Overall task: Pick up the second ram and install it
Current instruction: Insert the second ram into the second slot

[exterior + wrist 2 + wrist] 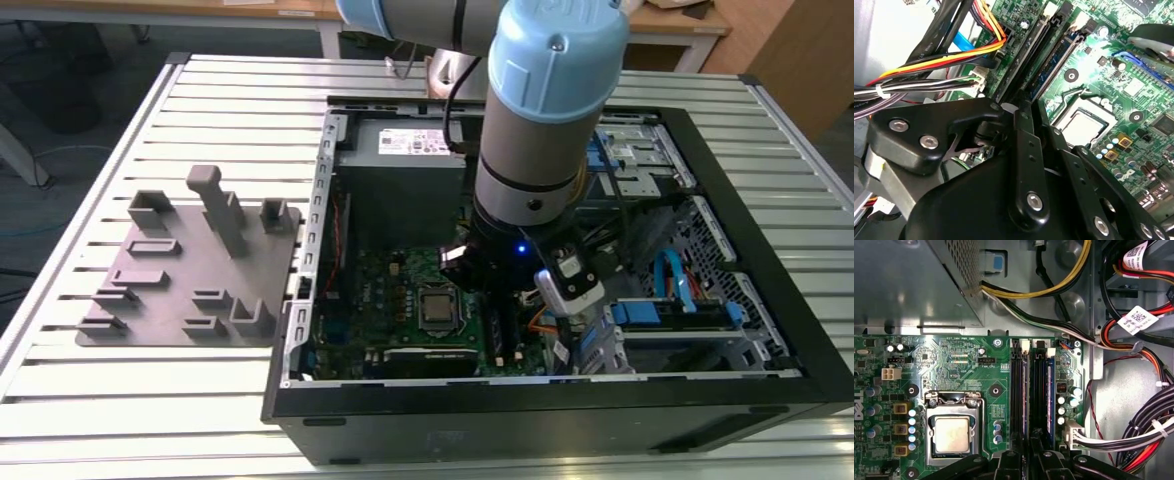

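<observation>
The second ram is a thin greenish board that stands on edge in one of the long black motherboard slots, next to a blue-edged slot. It also runs up toward the board's edge in the second wrist view. My gripper sits low inside the computer case, over the middle of that slot row. Its black fingers are drawn together, tips meeting over the middle of the stick. Whether they touch the stick is hidden. In the exterior view my gripper hangs over the motherboard's right part.
A CPU socket lies beside the slots. The grey power supply box fills the far side. Thick cable bundles crowd the other side of the slots. A grey fixture plate with upright posts lies outside the case, at the exterior view's left.
</observation>
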